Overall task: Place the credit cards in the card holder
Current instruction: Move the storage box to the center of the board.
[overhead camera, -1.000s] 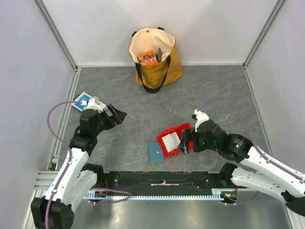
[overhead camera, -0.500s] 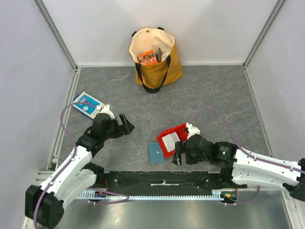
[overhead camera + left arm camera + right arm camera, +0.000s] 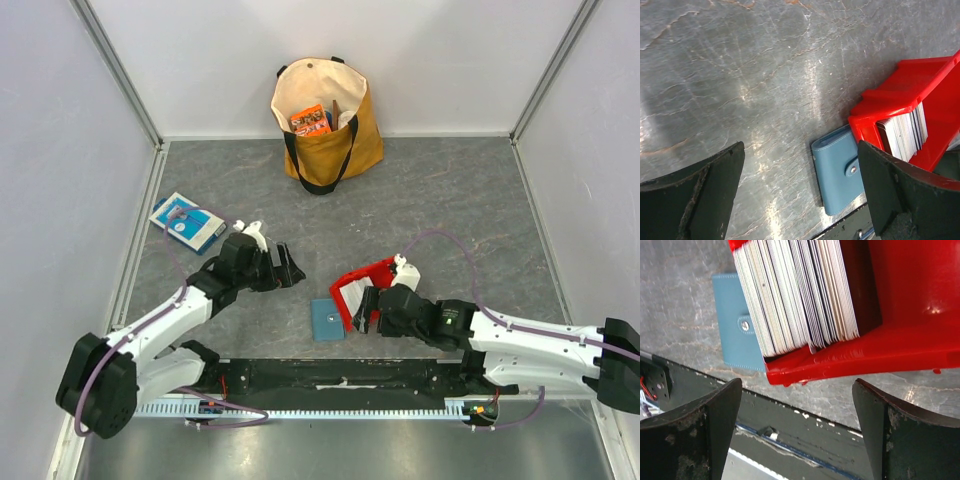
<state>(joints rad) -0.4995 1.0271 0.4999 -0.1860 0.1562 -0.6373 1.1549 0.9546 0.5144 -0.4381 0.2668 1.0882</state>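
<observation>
The left pincer (image 3: 285, 268) stands wide open with nothing between its fingers, hanging over the bare grey tabletop (image 3: 450, 200). Ahead of it, toward its right finger, lies the card holder (image 3: 837, 172), flat and snapped shut (its small stud faces up), right against the red bin (image 3: 900, 95). The right pincer (image 3: 797, 410) is likewise spread to its full width and empty, poised just outside the bin's low wall. Straight ahead between its fingers, the credit cards (image 3: 795, 295) stand on edge in a tight stack inside the bin. The paler ones are on the left finger's side, and the stack partly hides the card holder lying beyond that finger. Far beyond both pincers a tan tote bag (image 3: 325, 130) stands by the back wall. A blue-and-white box (image 3: 187, 222) lies well behind the left pincer.
</observation>
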